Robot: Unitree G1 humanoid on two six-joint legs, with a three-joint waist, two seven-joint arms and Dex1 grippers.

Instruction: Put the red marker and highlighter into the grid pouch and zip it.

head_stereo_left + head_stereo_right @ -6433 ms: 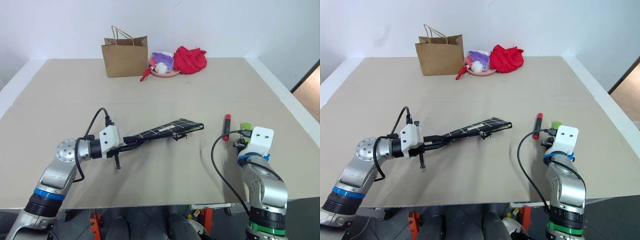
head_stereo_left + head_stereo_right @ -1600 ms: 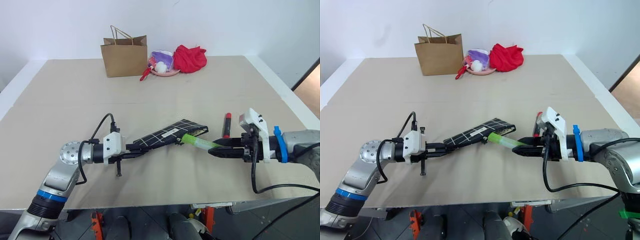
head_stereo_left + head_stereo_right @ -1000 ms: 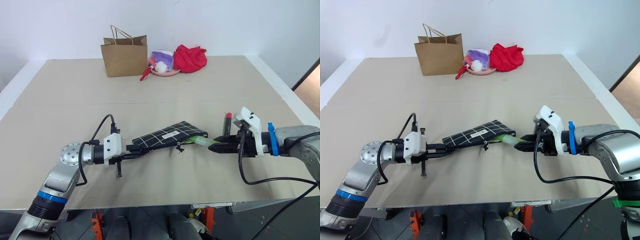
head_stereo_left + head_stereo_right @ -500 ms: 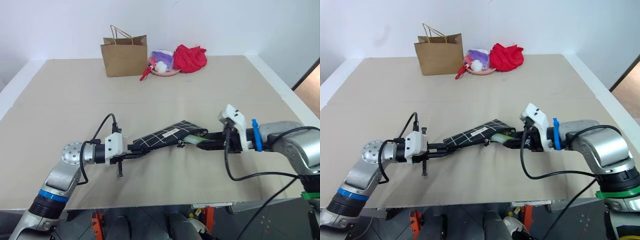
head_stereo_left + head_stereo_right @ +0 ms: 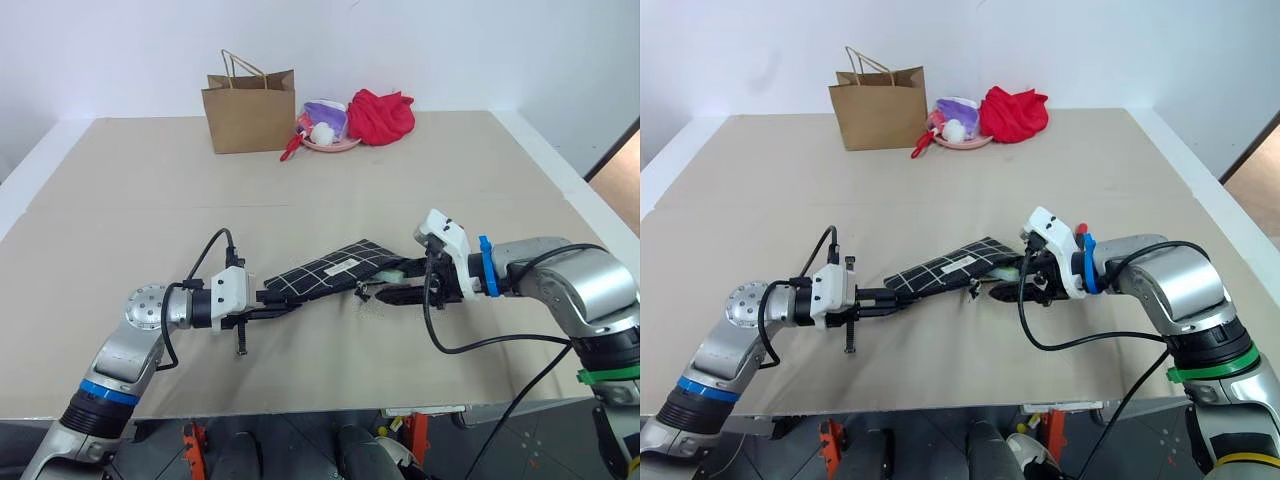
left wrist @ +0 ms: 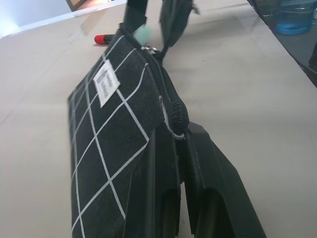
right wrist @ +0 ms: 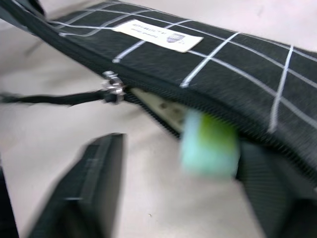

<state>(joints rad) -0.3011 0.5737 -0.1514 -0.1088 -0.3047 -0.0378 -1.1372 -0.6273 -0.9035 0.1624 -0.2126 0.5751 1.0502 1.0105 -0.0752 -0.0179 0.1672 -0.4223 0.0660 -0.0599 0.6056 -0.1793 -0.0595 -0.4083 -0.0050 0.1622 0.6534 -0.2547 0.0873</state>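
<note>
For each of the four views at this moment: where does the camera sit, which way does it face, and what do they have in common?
Left eye view: on the head, looking forward and down; both arms meet at the grid pouch, paper bag far behind.
Right eye view: the head's other eye, same scene; left gripper shut on the pouch's end.
Left wrist view: along the left fingers up the pouch, red marker beyond.
Right wrist view: along the open right gripper at the highlighter in the pouch's mouth.
All share the pouch.

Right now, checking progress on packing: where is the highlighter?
The highlighter sits mostly inside the grid pouch's open end, only its pale cap poking out, between the open fingers of the right gripper.
</note>
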